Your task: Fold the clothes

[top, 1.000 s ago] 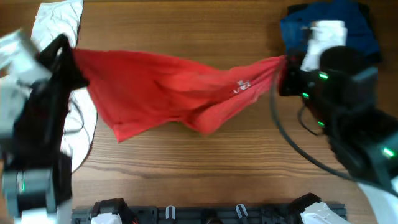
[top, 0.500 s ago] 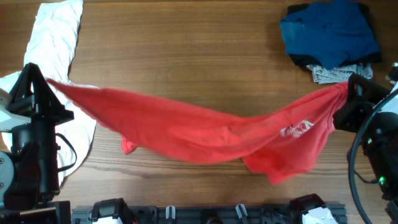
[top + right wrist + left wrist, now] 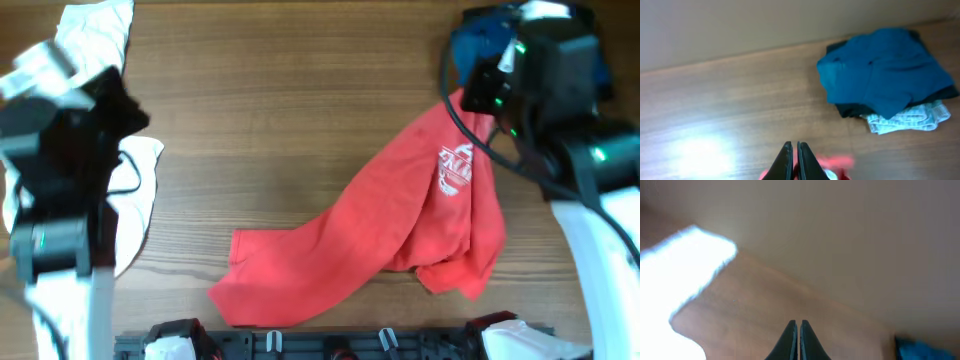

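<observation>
Red T-shirt (image 3: 400, 215) sprawls rumpled, one end just beside the blue pile (image 3: 880, 70), the rest trailing away from it | left gripper (image 3: 798, 325) pinched shut, empty; right gripper (image 3: 792, 146) pinched shut on the shirt's raised end | limp, light cloth: probably best pinched at hem corners

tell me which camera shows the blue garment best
The right wrist view: the blue garment shows in full, unblocked. Overhead, the right arm covers most of it; the left wrist catches only a blurred corner.
</observation>
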Available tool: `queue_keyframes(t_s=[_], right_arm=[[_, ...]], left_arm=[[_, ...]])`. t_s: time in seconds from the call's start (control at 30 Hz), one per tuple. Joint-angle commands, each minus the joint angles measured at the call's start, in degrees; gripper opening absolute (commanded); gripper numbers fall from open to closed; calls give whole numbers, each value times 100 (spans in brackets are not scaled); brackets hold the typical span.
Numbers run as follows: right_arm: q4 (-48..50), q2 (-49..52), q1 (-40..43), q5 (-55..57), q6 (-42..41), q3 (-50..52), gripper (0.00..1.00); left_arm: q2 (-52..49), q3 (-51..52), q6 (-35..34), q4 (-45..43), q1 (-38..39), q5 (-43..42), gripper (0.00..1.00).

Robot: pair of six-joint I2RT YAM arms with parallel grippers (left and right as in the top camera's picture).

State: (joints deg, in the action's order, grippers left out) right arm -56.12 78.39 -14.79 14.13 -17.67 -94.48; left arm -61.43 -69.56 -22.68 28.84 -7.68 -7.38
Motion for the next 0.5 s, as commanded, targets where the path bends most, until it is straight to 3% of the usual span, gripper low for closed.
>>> queue_keyframes(t_s=[0.0,0.1,0.17,0.27,0.4,0.47], right_arm=[[-50,175,133,-162,76,-68,4],[-111,208,378,-444,101,-68,4],[-122,208,579,-654,118,-68,7],[-173,208,752,-835,118,-66,7],[-136,210,780,-933,120,-68,7],[-133,210,780,-933,118,-66,7]], left_arm=[[-688,-52,170,424,48,-1248,4],[-1036,-52,754,1115,286,-1272,9],[-1193,-52,1060,1709,529,-1193,21],[-1368,-52,1051,2422,898,-918,30],[-1670,-35,1025,3545,1491,-907,32],[-1834,76,1023,3928,1792,-909,25]])
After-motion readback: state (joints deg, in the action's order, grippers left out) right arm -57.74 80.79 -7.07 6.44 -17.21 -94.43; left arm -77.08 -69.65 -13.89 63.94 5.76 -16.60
